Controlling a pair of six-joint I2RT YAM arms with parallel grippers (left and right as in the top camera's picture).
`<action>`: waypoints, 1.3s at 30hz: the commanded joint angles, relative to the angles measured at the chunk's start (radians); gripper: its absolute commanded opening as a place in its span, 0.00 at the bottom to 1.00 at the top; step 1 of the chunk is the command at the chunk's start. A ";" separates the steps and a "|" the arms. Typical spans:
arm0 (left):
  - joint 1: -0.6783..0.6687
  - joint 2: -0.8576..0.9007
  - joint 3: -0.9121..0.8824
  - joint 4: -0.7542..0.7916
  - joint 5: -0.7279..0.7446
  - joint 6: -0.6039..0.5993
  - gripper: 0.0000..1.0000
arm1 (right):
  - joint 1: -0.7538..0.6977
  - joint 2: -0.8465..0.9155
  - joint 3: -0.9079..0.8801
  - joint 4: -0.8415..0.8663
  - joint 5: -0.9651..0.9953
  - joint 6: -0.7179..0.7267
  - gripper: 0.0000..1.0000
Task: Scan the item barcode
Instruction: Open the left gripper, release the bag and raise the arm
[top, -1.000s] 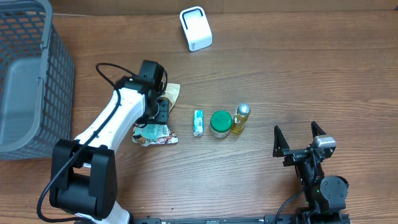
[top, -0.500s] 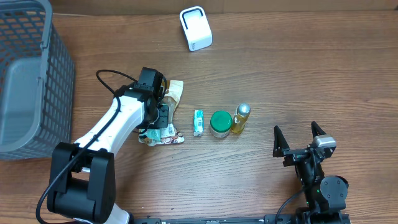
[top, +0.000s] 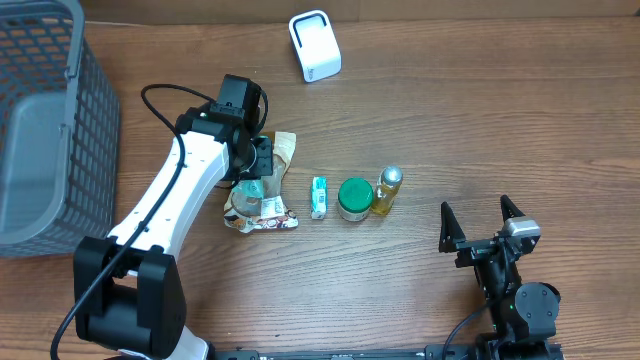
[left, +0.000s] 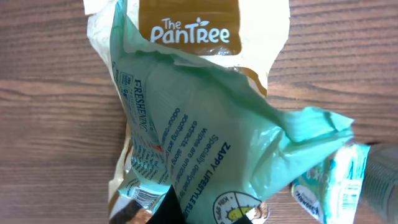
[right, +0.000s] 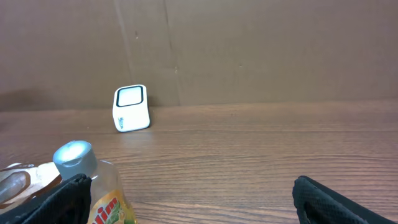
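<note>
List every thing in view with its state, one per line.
left gripper, shut on wipes packet
wipes packet, pinched, crumpled
right gripper, open, empty
Pantree pouch, flat under wipes packet
green-lidded jar, closed
yellow bottle, upright, capped
white scanner, upright
grey basket, looks empty

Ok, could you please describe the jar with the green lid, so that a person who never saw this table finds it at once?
On the wooden table, seen from above, a short row of three small items lies near the middle. The jar is the centre one, between a small teal box and a yellow bottle. Only it has a wide, flat green lid.
</note>
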 joint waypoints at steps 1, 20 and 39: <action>-0.002 0.000 0.018 0.005 0.015 -0.107 0.04 | 0.004 -0.007 -0.010 0.003 0.002 0.007 1.00; -0.010 0.040 -0.008 0.095 0.039 -0.229 0.04 | 0.004 -0.007 -0.010 0.003 0.002 0.007 1.00; -0.075 0.071 -0.138 0.170 -0.043 -0.310 0.04 | 0.004 -0.007 -0.010 0.003 0.002 0.007 1.00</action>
